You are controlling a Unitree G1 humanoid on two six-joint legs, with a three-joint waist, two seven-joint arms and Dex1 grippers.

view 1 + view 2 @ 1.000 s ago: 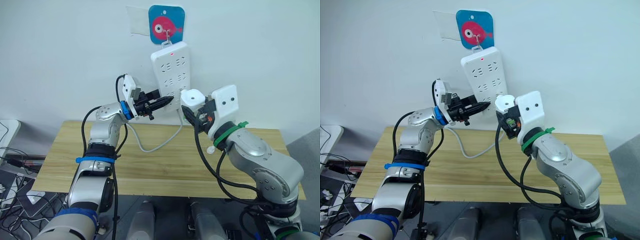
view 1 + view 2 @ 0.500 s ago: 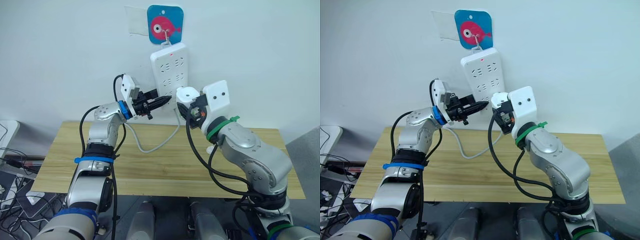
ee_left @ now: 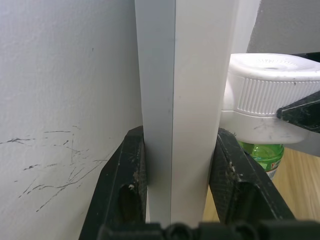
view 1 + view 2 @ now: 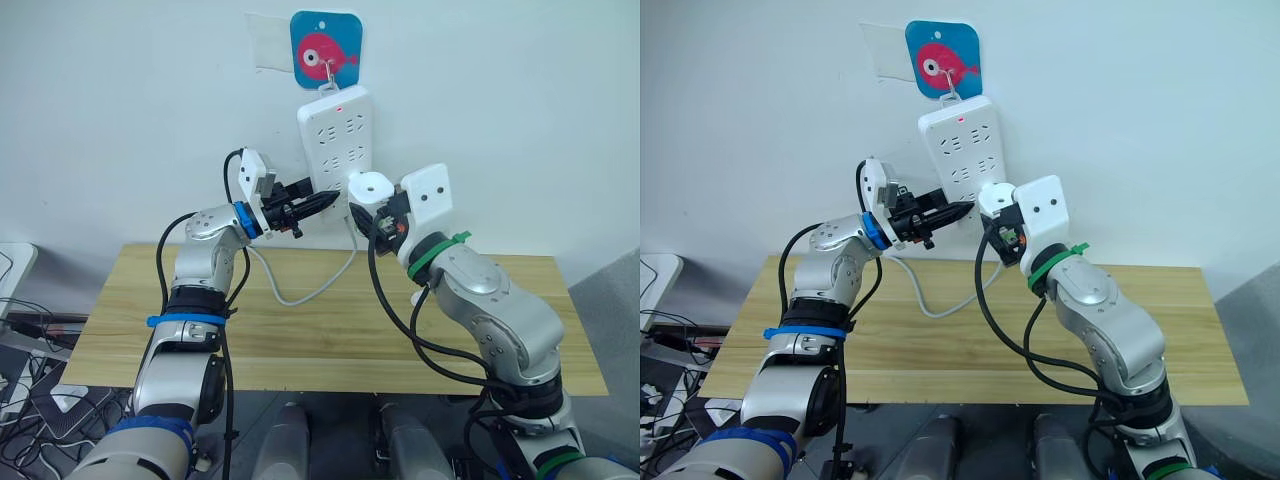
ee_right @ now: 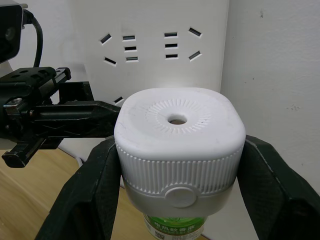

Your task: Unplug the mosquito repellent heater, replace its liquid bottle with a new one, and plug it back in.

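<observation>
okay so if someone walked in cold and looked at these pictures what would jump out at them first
Probably the right pincer holding the white mosquito repellent heater, green bottle beneath it, up close to the lower end of the white power strip hanging on the wall. The left pincer clamps that strip's edge from the other side. Above both, a blue fish hook plate carries the strip.

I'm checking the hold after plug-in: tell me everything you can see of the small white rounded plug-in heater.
The mosquito repellent heater is a white, rounded, matte plastic unit with a round vent hole ringed by fine ribs on top, a ribbed band around its side and a round button below it. A green bottle with a label hangs beneath. The right gripper clamps it on both sides, held upright and pushed in at the lower sockets of the white power strip. Its prongs are hidden.
</observation>
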